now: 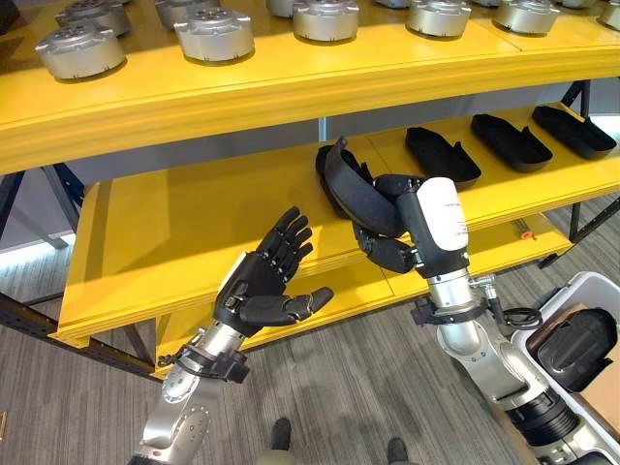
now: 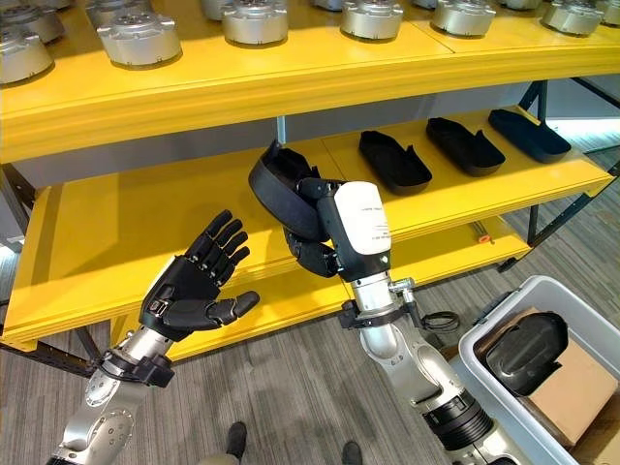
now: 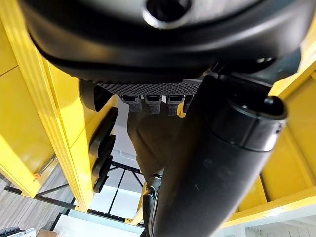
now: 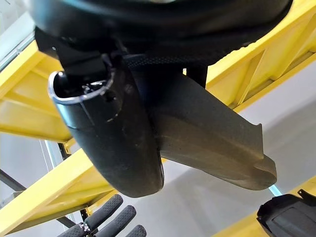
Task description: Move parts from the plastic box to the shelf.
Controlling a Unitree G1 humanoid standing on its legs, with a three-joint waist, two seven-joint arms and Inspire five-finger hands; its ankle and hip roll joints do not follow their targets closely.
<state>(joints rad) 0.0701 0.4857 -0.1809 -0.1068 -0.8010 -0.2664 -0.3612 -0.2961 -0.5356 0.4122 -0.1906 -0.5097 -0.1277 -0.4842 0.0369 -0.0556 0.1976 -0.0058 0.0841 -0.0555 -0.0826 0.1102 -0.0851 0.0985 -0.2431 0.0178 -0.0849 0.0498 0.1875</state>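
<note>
Black part (image 2: pixel 281 199) held up in front of the yellow shelf (image 2: pixel 116 232), above its bare left half. Four more black parts (image 2: pixel 395 160) lined up on the shelf. Silver round pieces (image 2: pixel 140 37) up on the top board. Grey plastic box (image 2: pixel 504 334) down at the right with another black part (image 2: pixel 525 351) inside. Right hand (image 2: pixel 320 232) curled tight round the raised part. Left hand (image 2: pixel 194 281) spread wide, palm up, holding nothing.

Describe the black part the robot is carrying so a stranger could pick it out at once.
Start at the yellow shelf, whose middle level carries a row of four black parts lying flat towards its right end. Left of that row, the right hand is curled round a fifth black part. Unlike the other four, this one is tilted up in the hand's grip, not resting flat.
</note>
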